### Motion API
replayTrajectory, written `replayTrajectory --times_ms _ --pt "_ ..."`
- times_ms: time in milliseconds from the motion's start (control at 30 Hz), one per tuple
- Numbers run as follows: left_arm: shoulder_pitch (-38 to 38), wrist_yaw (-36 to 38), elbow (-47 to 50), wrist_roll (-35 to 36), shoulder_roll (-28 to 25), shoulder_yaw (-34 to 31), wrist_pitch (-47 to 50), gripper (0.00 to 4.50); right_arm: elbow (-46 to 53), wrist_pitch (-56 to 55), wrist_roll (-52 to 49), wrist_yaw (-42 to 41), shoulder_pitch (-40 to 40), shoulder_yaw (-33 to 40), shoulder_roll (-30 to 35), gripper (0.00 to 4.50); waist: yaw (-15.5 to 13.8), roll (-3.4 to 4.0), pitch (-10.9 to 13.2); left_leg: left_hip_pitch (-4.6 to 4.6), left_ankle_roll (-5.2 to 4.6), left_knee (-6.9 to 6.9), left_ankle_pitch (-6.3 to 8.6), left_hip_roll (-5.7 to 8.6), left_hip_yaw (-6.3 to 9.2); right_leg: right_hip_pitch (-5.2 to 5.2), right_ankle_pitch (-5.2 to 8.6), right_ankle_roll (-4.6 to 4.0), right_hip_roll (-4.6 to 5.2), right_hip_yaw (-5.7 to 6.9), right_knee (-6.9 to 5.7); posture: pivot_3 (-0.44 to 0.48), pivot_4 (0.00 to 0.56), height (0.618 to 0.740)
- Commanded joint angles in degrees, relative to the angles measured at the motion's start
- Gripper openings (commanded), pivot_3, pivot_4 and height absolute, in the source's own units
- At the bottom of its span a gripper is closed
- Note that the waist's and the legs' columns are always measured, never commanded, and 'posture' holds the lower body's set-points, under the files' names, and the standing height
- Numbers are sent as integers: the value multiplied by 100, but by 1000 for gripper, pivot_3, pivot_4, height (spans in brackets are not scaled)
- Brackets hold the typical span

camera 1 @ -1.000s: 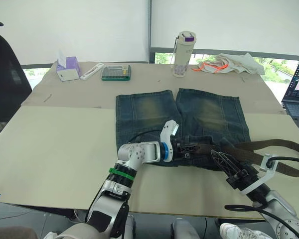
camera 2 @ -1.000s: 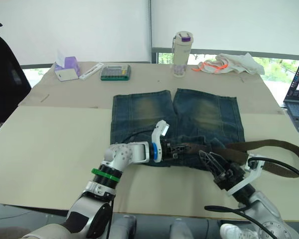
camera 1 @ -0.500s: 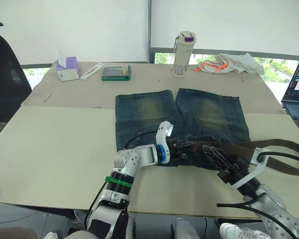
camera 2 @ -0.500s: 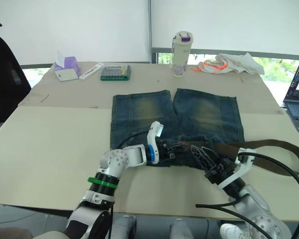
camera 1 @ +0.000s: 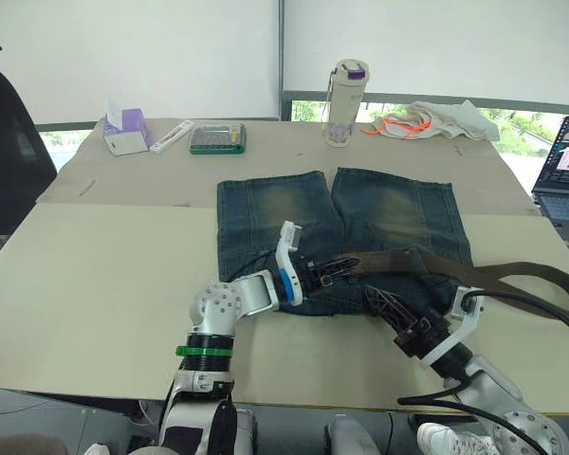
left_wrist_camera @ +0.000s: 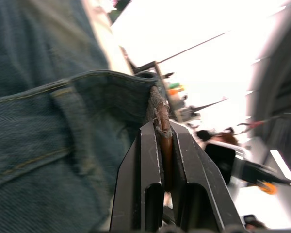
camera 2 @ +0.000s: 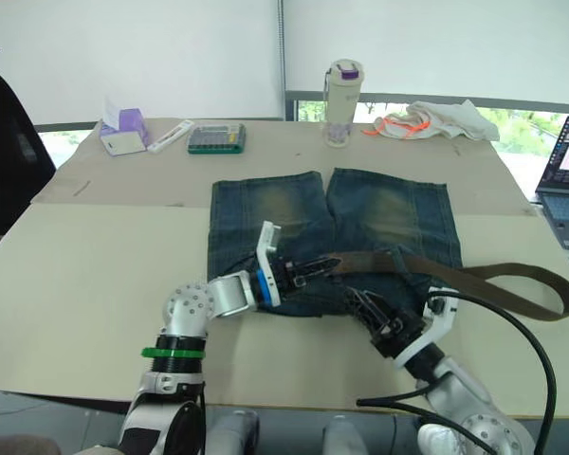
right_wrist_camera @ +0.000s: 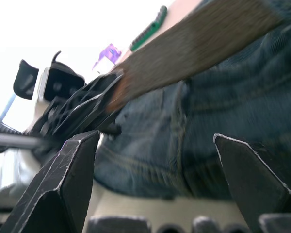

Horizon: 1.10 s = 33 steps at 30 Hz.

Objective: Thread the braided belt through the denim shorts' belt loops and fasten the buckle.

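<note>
Beige board covers the worktable (camera 1: 95, 284), where the denim shorts (camera 1: 398, 213) lie flat, legs pointing toward a window at the far side and waistband toward the robot. The braided belt (camera 1: 398, 261) runs across the shorts near the waistband and trails off past the robot's right edge of the garment, curling into a loop (camera 1: 550, 294) on the bare table. The left gripper (camera 1: 334, 269) reaches in from the robot's left over the waistband, its two black fingers (left_wrist_camera: 150, 160) pressed together on the belt's end; the left wrist view shows the brown strap pinched edge-on between them, just beside a fold of denim waistband. The right gripper (camera 1: 384, 305) sits at the near edge of the shorts, below the belt, its fingers (right_wrist_camera: 63, 189) spread wide apart with nothing between them; the right wrist view looks up past them at the strap and the other gripper holding it. The buckle cannot be made out.

Along the far side of the table stand a tissue box (camera 1: 125, 131), a green case of small parts, a tall bottle with a purple lid (camera 1: 343, 90) and a white cloth with orange cord (camera 1: 436, 121). A laptop (camera 1: 564, 166) sits at the robot's right edge, and a black office chair (camera 1: 5, 142) at its left.
</note>
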<state>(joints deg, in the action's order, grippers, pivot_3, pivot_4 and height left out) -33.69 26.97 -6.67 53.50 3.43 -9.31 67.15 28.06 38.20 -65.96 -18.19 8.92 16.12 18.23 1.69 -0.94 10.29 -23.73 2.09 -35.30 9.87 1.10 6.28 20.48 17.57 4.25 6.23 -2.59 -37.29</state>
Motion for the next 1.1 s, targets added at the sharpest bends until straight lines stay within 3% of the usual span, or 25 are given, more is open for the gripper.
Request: replayTrajectory --times_ms 33,167,467,567,867,900,967,1100 --pt "-101 412 149 239 -302 4 154 0 75 -19 -404 91 -239 137 -9 4161 5 0 0 0 0 0 0 0 0 0 0 0 0 0 0 0 150 740" --pt "-157 885 92 301 -588 170 246 0 2 16 -626 120 -496 106 26 4161 8 1 0 0 0 0 0 0 0 0 -1 -1 0 0 0 0 150 740" --pt "-178 993 -26 253 -544 178 152 0 -27 39 -579 107 -633 -89 19 4161 1 0 0 0 0 0 0 0 0 0 -1 -1 0 0 1 0 150 740" --pt "-157 1009 -16 206 -562 209 143 0 -19 -20 -655 113 -679 -70 -36 3364 4 0 0 0 0 0 0 0 0 0 -1 -1 0 0 0 0 150 740" --pt "-150 1165 -80 37 -728 326 42 0 34 -48 -813 18 -557 11 -111 237 16 1 0 0 0 0 0 0 0 1 -1 -1 0 0 -1 0 150 740" --pt "-151 1189 -82 21 -744 344 21 0 36 -53 -814 11 -557 12 -101 30 18 0 0 0 0 0 0 0 1 1 -1 -1 0 0 -1 0 150 740" --pt "-128 1276 -44 -105 -802 463 -98 0 31 -60 -825 8 -557 21 -87 30 19 1 0 0 0 0 0 0 0 1 -1 -1 0 0 -1 0 150 740" --pt "-33 1528 53 -370 -924 692 -542 1404 26 -72 -797 28 -555 63 -44 0 26 1 0 0 0 0 0 0 1 2 -1 -1 0 0 -1 0 150 740"
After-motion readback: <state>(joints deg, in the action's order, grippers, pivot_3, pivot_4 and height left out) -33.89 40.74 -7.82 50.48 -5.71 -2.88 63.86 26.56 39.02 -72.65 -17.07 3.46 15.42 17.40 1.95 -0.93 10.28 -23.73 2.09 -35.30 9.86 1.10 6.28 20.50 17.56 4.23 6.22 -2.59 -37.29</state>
